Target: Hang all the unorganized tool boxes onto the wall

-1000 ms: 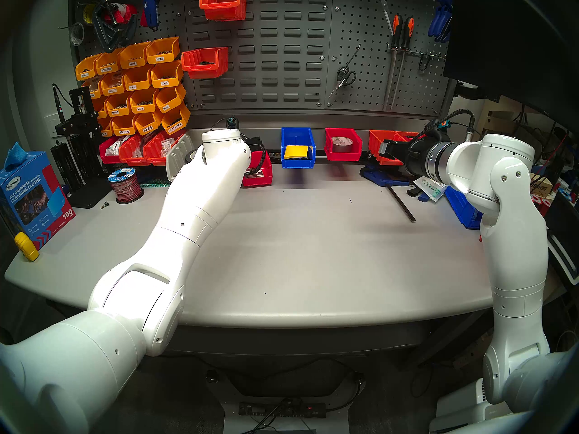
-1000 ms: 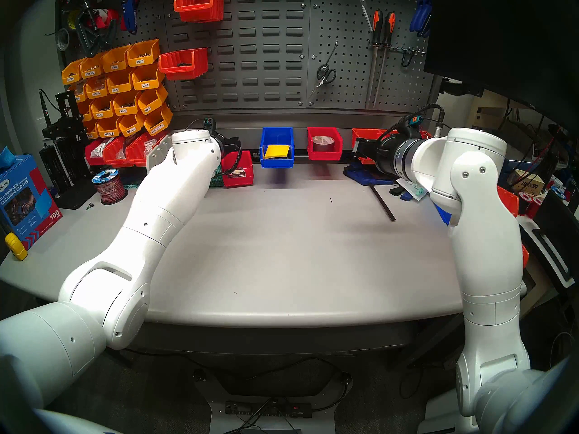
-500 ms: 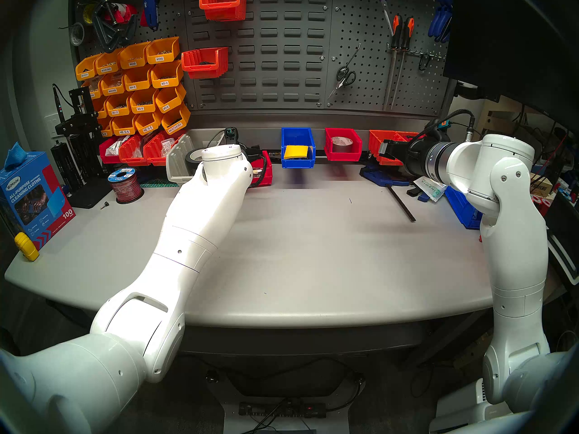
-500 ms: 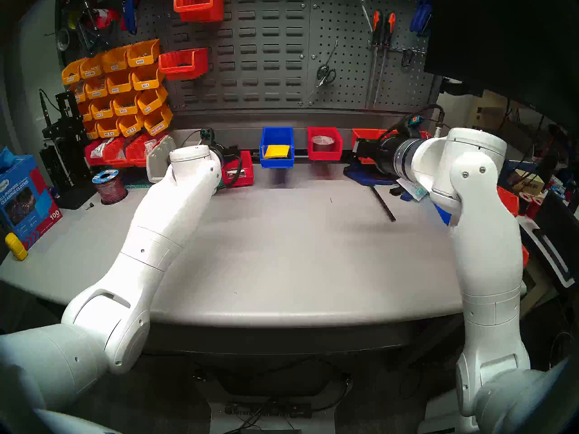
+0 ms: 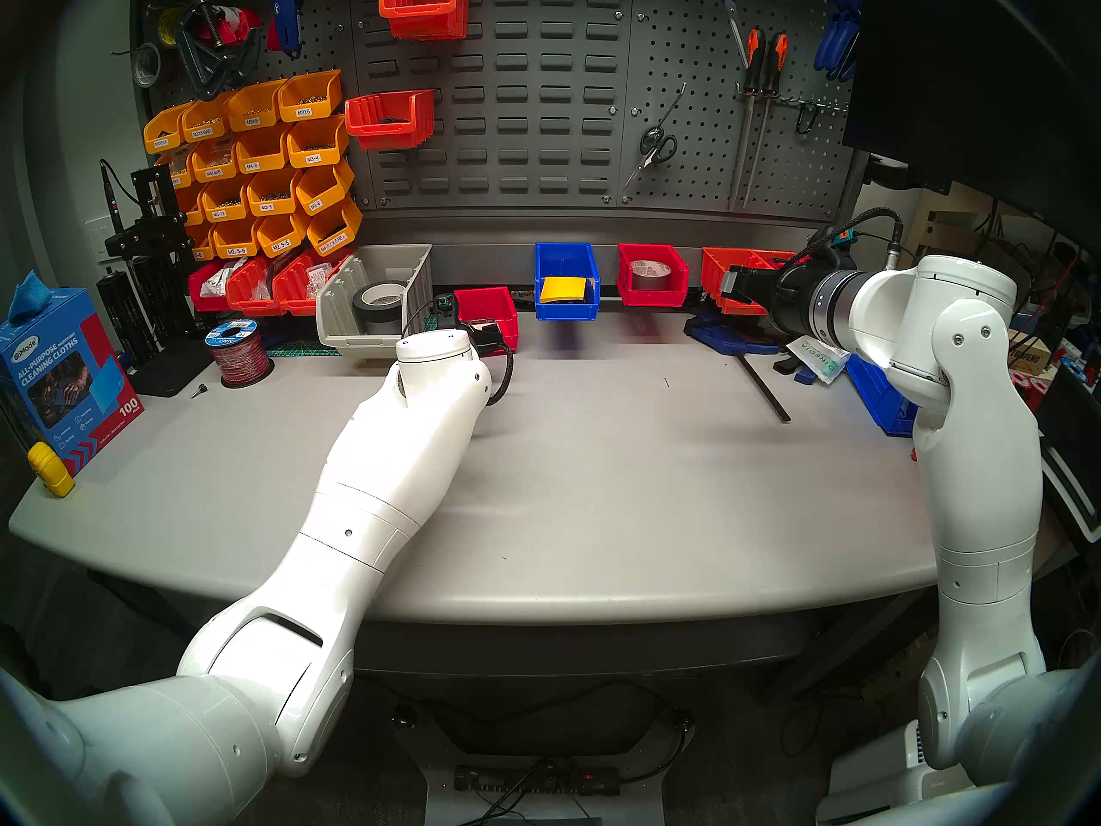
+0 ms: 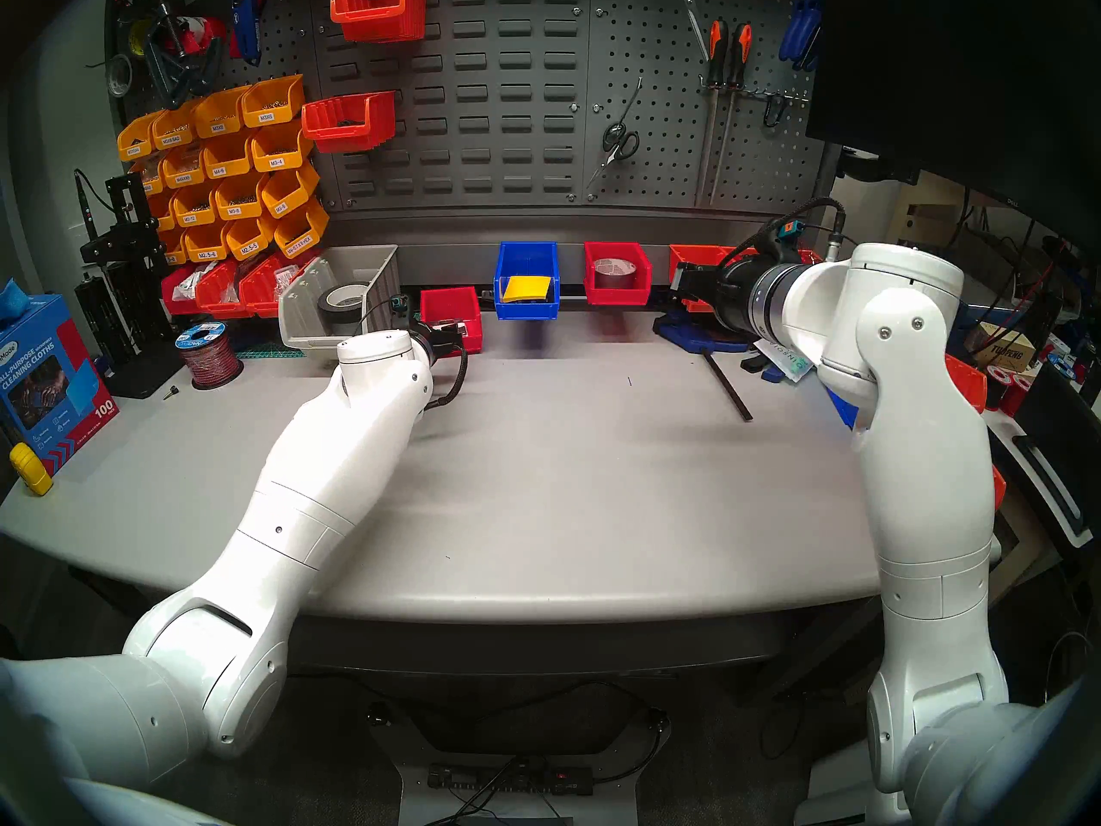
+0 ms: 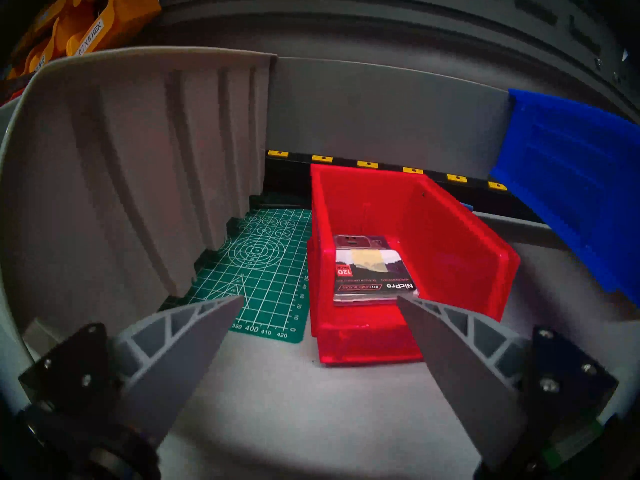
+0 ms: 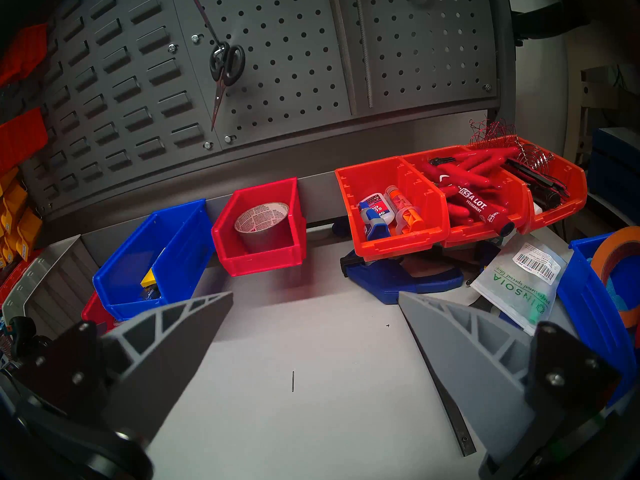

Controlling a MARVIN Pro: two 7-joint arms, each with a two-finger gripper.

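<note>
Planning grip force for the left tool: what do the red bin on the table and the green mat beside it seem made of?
Red bin: apparently rigid moulded plastic, semi-gloss, with crisp edges and soft highlights. Green mat: likely a matte rubbery or vinyl cutting mat, judging by its printed white grid, numbers and thin flat edge.

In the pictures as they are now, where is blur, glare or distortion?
Head views: sharp, fisheye bends the wall and table edge; glare on the left arm's elbow. Left wrist: soft, dark corners, red bin oversaturated. Right wrist: sharp at centre, open fingers loom large.
</note>
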